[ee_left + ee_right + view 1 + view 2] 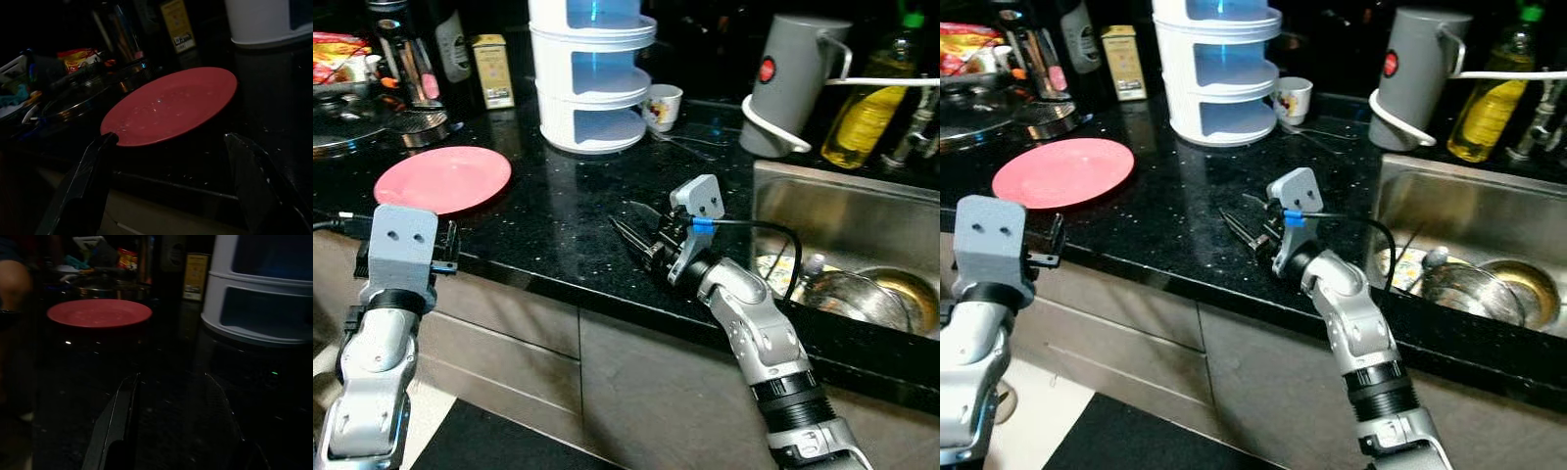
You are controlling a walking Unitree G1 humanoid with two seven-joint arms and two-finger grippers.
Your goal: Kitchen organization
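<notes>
On the black counter (558, 225): everything below, largest first
Sink (842, 211): steel, set into the counter at the robot's right, dishes inside
White tiered rack (590, 73): at the back, near the middle
Grey kettle (790, 83): behind the sink
Red plate (442, 179): lying flat at the left, near the front edge, empty
Right gripper (631, 227): low over the counter's middle, fingers moderately apart, holding nothing
Left gripper (171, 161): at the counter edge just before the plate, fingers wide apart, empty
Small cup (661, 106): beside the rack
</notes>
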